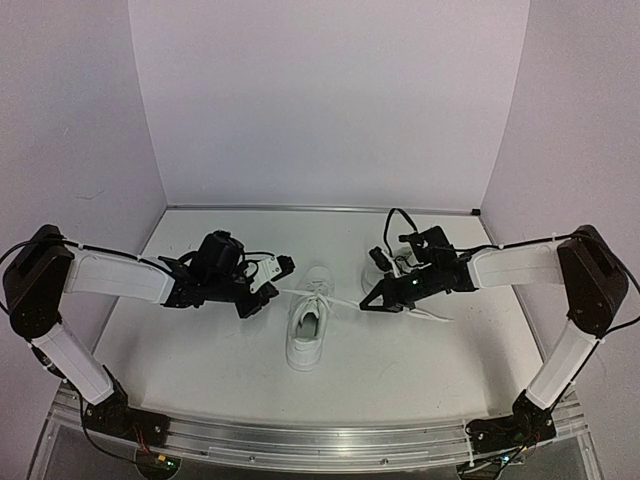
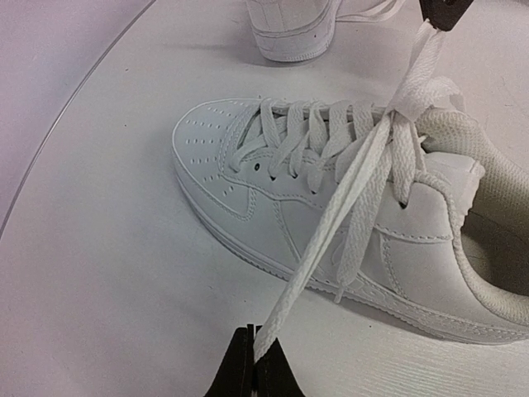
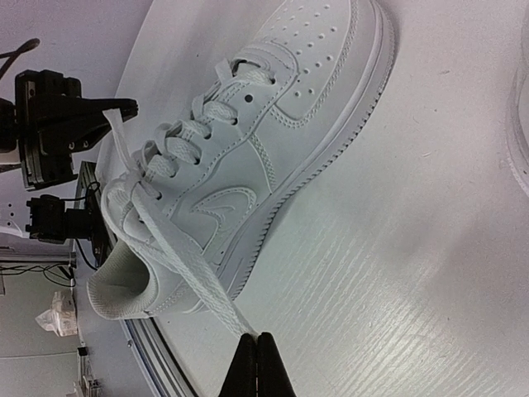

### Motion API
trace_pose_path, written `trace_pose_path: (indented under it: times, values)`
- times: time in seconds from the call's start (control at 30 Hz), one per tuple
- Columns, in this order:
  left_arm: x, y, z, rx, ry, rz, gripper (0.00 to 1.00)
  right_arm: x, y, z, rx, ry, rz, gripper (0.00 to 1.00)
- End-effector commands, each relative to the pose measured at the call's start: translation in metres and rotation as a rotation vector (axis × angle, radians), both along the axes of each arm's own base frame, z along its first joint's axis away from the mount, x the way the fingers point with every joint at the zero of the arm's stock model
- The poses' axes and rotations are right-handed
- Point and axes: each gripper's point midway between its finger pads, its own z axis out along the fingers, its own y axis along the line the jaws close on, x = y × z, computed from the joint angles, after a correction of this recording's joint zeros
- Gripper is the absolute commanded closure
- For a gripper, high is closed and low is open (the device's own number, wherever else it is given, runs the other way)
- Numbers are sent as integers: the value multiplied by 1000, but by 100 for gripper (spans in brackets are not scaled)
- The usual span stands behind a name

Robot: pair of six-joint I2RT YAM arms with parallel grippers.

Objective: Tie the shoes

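Observation:
One white shoe point(image 1: 308, 325) lies mid-table, toe away from the arm bases, and shows close up in the left wrist view point(image 2: 347, 215) and the right wrist view point(image 3: 273, 141). Its two lace ends cross in a first knot point(image 2: 405, 112) at the top eyelets and stretch out taut to either side. My left gripper point(image 1: 272, 290) point(image 2: 254, 351) is shut on the left lace end point(image 2: 331, 223). My right gripper point(image 1: 366, 303) point(image 3: 257, 339) is shut on the right lace end point(image 3: 182, 265). The second shoe point(image 2: 289, 33) stands farther back, mostly hidden behind the right arm in the top view.
White walls enclose the table on the left, back and right. A metal rail point(image 1: 320, 440) runs along the near edge, by both arm bases. A loose lace point(image 1: 432, 316) of the second shoe trails under the right arm.

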Motion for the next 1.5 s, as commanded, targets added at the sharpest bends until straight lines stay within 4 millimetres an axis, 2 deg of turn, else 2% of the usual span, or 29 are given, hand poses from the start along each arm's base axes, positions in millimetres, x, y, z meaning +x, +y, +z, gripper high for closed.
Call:
trace_pose_path:
  times: [0.0,0.63,0.73,0.87,0.93,1.07,1.3,1.47]
  values:
    - [17,26,2,23,-17,120,100,0,-24,-23,-97,59,-73,100]
    - [26,38,9,32,-38,187,100,4,-33,-19,-112,46,-110,100]
    - [26,36,21,6,-50,183,100,7,-30,-4,-86,23,-106,100]
    - [18,22,44,-78,-49,118,100,14,-20,21,-32,-10,-86,100]
    - [16,18,52,-108,-55,104,100,16,-18,23,-26,-11,-78,100]
    - [18,23,51,-100,-63,132,100,14,-21,8,-58,10,-75,100]
    - [22,37,33,-49,-34,198,100,6,-30,-17,-115,42,-88,100]
    - [24,36,29,-34,-18,197,100,8,-26,-12,-92,43,-78,100]
